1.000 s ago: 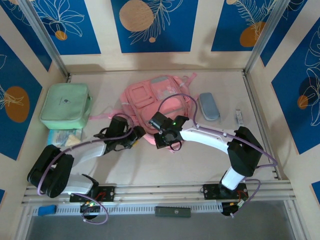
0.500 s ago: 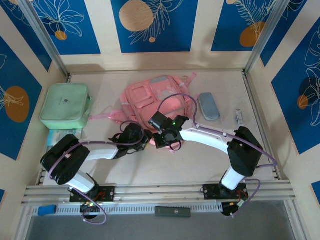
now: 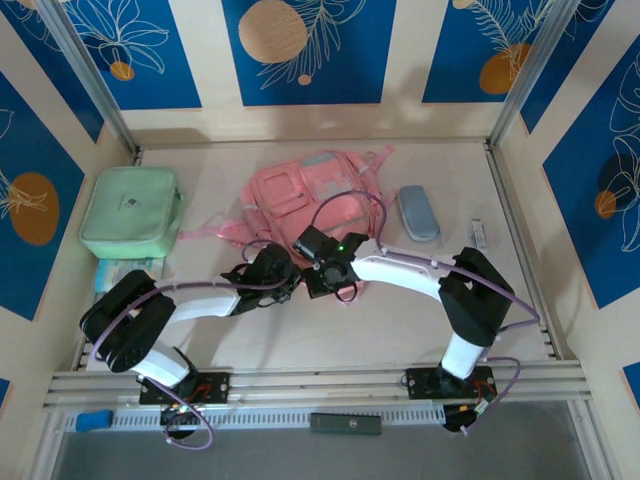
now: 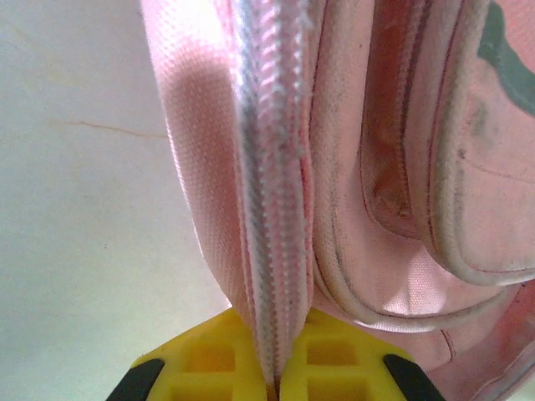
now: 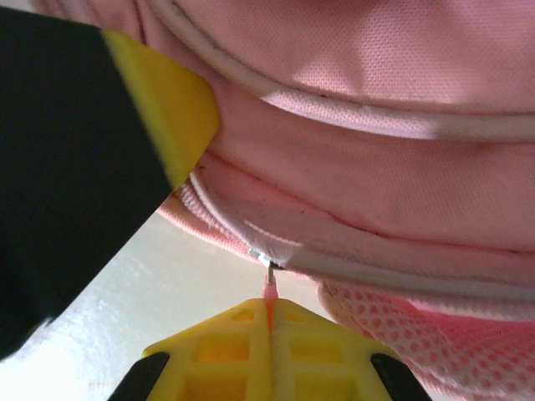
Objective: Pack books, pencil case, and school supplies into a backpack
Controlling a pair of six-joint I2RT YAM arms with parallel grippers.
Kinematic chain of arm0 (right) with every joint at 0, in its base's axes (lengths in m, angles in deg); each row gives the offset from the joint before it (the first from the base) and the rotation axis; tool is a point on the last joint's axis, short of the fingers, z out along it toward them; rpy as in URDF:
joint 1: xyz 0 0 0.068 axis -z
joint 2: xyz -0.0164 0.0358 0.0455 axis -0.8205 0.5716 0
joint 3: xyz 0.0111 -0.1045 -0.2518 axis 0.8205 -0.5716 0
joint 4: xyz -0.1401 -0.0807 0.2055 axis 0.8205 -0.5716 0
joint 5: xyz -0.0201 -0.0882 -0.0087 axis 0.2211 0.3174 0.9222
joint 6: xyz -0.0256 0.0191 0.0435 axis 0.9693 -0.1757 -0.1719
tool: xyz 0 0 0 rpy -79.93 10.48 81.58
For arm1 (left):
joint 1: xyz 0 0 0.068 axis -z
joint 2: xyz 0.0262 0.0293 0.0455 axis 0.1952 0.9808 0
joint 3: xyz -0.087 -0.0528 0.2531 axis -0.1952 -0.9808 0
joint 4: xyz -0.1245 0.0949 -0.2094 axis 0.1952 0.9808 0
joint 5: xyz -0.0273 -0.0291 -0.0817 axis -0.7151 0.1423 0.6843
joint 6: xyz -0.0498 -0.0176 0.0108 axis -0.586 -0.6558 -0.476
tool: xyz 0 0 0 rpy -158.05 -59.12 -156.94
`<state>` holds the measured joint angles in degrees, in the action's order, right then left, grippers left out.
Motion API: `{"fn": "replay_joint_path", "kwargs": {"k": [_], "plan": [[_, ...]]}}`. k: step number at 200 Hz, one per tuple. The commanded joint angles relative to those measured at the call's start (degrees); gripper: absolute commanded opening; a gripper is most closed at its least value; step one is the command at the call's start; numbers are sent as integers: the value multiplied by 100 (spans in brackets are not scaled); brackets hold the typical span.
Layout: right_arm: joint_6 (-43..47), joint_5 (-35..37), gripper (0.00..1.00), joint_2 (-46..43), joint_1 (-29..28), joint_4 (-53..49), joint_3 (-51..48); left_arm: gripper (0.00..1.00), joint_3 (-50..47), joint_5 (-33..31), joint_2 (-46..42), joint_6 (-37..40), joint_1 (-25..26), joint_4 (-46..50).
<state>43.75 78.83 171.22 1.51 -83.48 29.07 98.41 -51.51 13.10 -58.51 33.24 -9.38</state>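
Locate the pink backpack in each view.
Top external: backpack mid-table, beyond both arms.
Left wrist: top centre and right; zipper seam clamped in left end effector.
Right wrist: across the top; zipper pull clamped in right end effector.
Shared landmark: backpack's near edge, pinched by both end effectors.

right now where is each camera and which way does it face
Top external: above, behind the bases, looking down on the table; both arms show.
Left wrist: on that arm, looking along the left fingers, shut on the backpack seam.
Right wrist: along the right fingers, shut on the zipper pull.
All share the backpack.
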Motion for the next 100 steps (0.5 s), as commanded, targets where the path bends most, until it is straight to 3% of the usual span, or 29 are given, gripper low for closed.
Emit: {"fn": "replay_joint_path", "kwargs": {"k": [1, 56, 100], "plan": [[-45, -160, 3, 234, 56, -12, 235, 0, 119, -207, -45, 41, 7, -282], [-71, -169, 26, 398, 39, 63, 301, 0, 145, -185, -132, 53, 7, -268], [-117, -12, 26, 477, 56, 172, 246, 0, 180, -178, -229, 97, 16, -215]]}}
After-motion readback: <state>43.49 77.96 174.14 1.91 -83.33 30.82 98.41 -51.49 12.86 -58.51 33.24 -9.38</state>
